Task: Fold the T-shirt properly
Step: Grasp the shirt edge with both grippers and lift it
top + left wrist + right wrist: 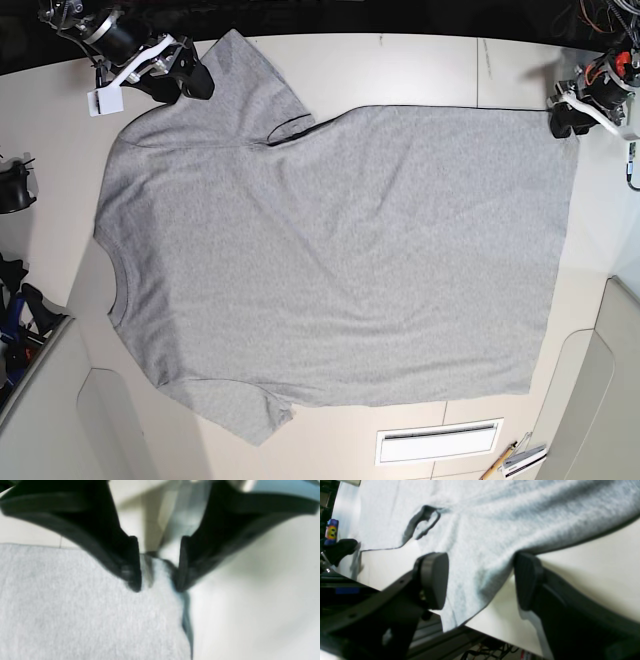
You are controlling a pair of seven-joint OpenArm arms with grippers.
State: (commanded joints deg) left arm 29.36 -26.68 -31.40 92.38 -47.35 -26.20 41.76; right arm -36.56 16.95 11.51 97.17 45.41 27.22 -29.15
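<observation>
The heather-grey T-shirt lies spread flat, plain side up, on the white table, with its neck at the left and its hem at the right. My left gripper is at the far hem corner. In the left wrist view its black fingers stand a little apart, open, with the T-shirt's corner bunched between the tips. My right gripper is at the far sleeve. In the right wrist view it is wide open, and the T-shirt's sleeve edge lies between its pads.
A white tag hangs by the right arm. A black object sits at the table's left edge, and a slotted vent and pens lie near the front. A colourful item shows beyond the table.
</observation>
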